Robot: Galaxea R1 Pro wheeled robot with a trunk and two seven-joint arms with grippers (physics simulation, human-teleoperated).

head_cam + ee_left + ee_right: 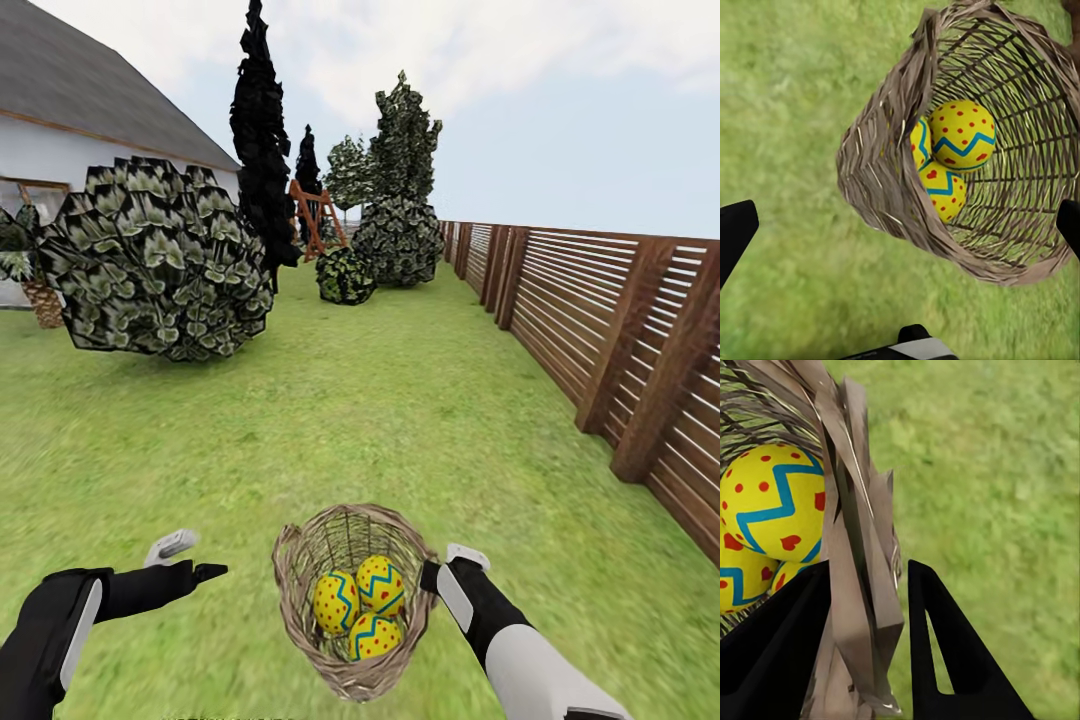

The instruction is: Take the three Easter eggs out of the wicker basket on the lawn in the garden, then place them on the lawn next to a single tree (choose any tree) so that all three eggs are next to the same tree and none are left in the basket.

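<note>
The wicker basket [300, 590] hangs above the lawn [400, 420] right in front of me, with three yellow Easter eggs [336, 601] [381, 585] [374, 636] inside it. My right gripper [440, 567] is at the basket's right rim. In the right wrist view its fingers [952, 660] straddle the basket wall [859, 585], one inside and one outside, shut on it beside an egg [772, 502]. My left gripper [205, 558] hovers open to the left of the basket, apart from it. Far back stands a speckled tree [405, 130].
A brown slatted fence [600, 330] runs along the right side. A big leafy shrub [160, 260] sits at mid-left, with a black tree [262, 130] behind it and a white house [60, 140] at far left. Open grass lies between me and the shrubs.
</note>
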